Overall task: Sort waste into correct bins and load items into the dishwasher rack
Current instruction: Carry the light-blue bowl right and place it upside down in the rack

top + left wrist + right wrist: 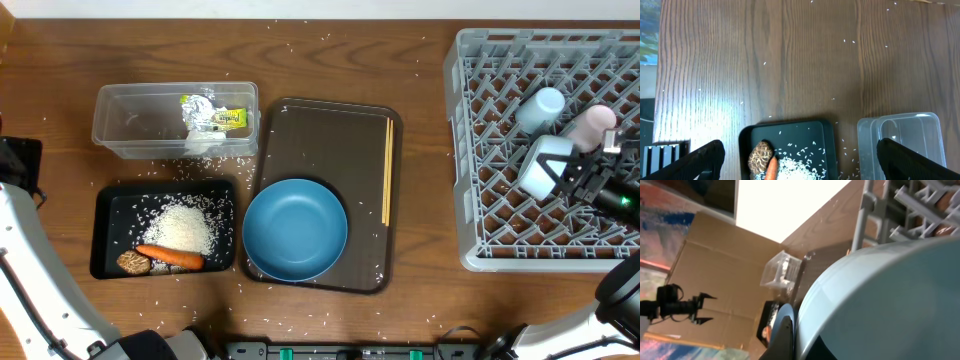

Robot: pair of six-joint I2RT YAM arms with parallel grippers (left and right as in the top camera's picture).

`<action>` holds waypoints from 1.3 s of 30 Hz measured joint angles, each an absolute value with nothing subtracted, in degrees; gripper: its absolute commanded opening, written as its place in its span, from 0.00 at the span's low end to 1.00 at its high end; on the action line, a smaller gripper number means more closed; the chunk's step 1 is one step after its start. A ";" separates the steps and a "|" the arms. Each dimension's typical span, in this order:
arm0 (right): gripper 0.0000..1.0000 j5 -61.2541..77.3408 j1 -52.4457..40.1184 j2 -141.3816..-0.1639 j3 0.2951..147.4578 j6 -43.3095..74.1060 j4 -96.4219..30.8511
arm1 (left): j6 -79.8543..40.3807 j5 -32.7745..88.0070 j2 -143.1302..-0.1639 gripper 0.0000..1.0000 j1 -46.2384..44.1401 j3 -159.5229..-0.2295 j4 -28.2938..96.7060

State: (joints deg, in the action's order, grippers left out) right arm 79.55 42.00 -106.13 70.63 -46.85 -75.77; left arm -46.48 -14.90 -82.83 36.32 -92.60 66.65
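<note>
While your right claw (570, 171) grips the white cup (545, 165) inside the dishwasher rack (480, 232), just beside the light-blue cup (541, 105) and the pinkish cup (591, 122), watch it: a crooked release could tip it into them, and your left claw (802, 159) hangs spread wide.

The left gripper (800, 146) hangs at the left, its fingers (705, 159) spread wide and empty (its white arm (30, 270) enters at the near left). The right gripper (570, 172), at the right, clamps the white cup (540, 165).
</note>
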 measured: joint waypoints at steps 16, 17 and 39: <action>0.01 85.32 32.62 -106.13 70.61 -37.45 -64.69 | -46.48 -14.90 -82.83 0.98 36.32 -92.60 66.65; 0.01 84.99 31.79 -106.13 70.57 -35.55 -62.43 | -46.48 -14.90 -82.83 0.98 36.32 -92.60 66.65; 0.05 75.50 35.16 -105.16 71.70 -16.12 -58.63 | -46.48 -14.90 -82.83 0.98 36.32 -92.60 66.65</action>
